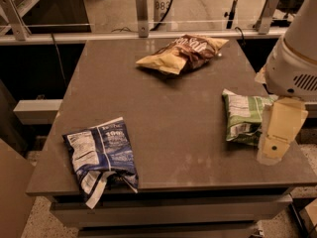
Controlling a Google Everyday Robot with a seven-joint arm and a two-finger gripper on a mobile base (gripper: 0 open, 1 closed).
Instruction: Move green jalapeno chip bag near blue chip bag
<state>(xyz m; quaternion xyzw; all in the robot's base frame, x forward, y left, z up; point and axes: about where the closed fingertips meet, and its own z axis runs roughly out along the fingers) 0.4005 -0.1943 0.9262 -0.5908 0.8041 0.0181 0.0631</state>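
The green jalapeno chip bag (pixel 241 118) lies flat at the right side of the table, label panel up. The blue chip bag (pixel 101 152) lies at the front left corner, its torn lower edge hanging over the table's front edge. My gripper (pixel 272 150) hangs from the white arm (pixel 292 63) at the right edge of the table. It sits over the right end of the green bag and hides that part. I see nothing held in it.
A yellow and brown chip bag (pixel 182 51) lies at the back middle of the grey table (pixel 168 118). A metal rail with posts (pixel 142 9) runs behind the table. A lower shelf edge (pixel 34 110) sticks out at the left.
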